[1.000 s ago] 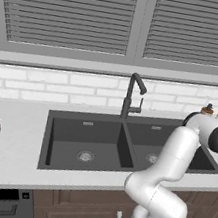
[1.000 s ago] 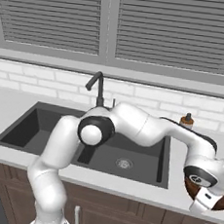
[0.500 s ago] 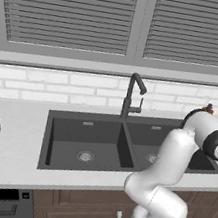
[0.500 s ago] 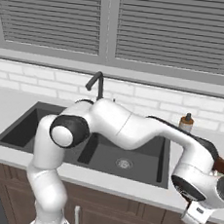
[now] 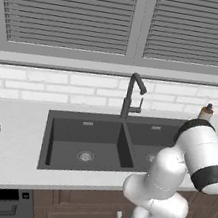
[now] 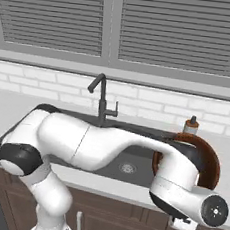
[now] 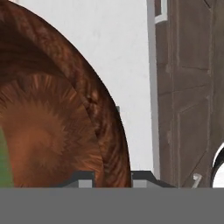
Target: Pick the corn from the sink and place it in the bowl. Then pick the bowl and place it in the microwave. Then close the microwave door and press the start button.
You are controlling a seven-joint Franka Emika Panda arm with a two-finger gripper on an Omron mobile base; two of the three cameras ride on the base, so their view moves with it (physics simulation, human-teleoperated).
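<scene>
Right of the sink (image 6: 126, 166) above your surface (image 7: 118, 57), the bowl (image 6: 209, 157) hangs tilted, half hidden behind the arm; your pincer (image 7: 113, 178) clamps its rim (tips barely visible); corn (image 7: 4, 162) shows as a cropped green sliver inside.

You're looking at a glossy white arm of thick rounded tube segments (image 6: 98, 145), swelling into bulbous joints. Dark black bands ring the joints, one wide band at 4 o'clock in the left base view. A round dark grey end cap with a small centre screw closes the wrist housing.
</scene>
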